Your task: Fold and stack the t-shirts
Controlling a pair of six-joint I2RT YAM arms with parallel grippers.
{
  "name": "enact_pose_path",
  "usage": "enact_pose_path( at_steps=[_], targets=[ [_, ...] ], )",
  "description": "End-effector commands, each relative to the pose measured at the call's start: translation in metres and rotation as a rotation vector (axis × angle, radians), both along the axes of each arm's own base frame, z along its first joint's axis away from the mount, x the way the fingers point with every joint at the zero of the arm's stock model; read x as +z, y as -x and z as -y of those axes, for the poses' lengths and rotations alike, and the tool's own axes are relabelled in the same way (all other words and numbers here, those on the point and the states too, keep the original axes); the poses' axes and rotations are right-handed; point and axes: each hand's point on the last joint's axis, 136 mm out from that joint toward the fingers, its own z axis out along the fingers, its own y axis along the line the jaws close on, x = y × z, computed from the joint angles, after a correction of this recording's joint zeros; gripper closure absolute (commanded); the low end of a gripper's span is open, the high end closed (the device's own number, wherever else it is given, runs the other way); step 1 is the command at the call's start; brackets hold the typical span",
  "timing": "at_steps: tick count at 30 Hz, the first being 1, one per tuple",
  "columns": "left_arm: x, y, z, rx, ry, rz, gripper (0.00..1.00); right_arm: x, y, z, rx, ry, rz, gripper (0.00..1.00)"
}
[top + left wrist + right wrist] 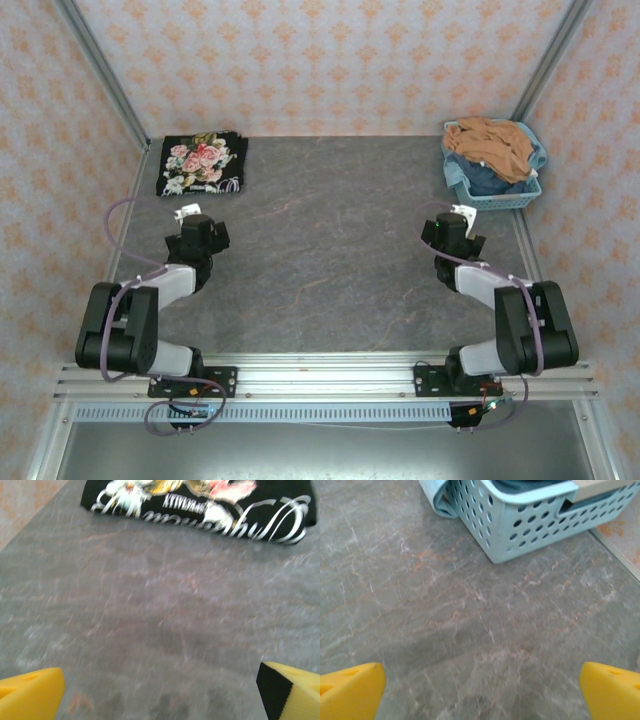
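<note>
The grey, marble-patterned bench (330,250) is enclosed on 3 sides by walls (330,60) w/ orange-patterned paper. At the far right corner a light-blue perforated basket (497,199) is placed. It is filled w/ a tan garment (492,143) on top and a blue garment (487,178) under it. In the right wrist view, light-blue cloth is seen hung over one corner of the basket. At the far left corner the t-shirt (201,164) is laid flat on the bench, folded to a rectangle, black, w/ the rose print facing up. It is well apart from the basket.

The left gripper (160,692) is held above the bench near the t-shirt, on its near side, w/ bare bench seen btw. them. Its jaws are spread wide and nothing is gripped or touched. The right gripper (480,692) is held near the basket, on its near side. Its jaws are also spread wide, nothing gripped.

Counted: 1 folded t-shirt on the bench, 1 basket, at least 2 garments in it (type cannot be told), 2 grippers.
</note>
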Motion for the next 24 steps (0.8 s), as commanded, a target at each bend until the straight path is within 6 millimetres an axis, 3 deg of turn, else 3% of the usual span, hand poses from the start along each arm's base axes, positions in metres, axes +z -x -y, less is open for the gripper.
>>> enact_pose_path(
  at_steps=[1, 3, 6, 7, 10, 24],
  targets=[
    [0.027, -0.023, 0.001, -0.067, -0.02, 0.123, 0.0, 0.026, -0.028, -0.006, 0.09, 0.012, 0.149, 0.01],
    [0.028, -0.014, 0.008, -0.102, -0.027, 0.185, 0.0, 0.014, -0.025, 0.004, 0.072, -0.047, 0.184, 0.01],
    [0.023, 0.006, -0.001, -0.025, -0.056, 0.289, 0.0, 0.008, -0.019, 0.006, 0.083, -0.077, 0.248, 0.01],
    [0.026, 0.004, -0.001, -0.019, -0.07, 0.329, 0.0, 0.008, -0.017, 0.007, 0.08, -0.077, 0.239, 0.01],
    [0.019, -0.016, 0.009, -0.072, -0.091, 0.207, 0.0, 0.008, -0.015, 0.011, 0.053, -0.073, 0.251, 0.01],
    [0.018, -0.016, 0.013, -0.081, -0.101, 0.185, 0.0, 0.007, -0.024, 0.0, 0.097, -0.036, 0.203, 0.01]
  ],
)
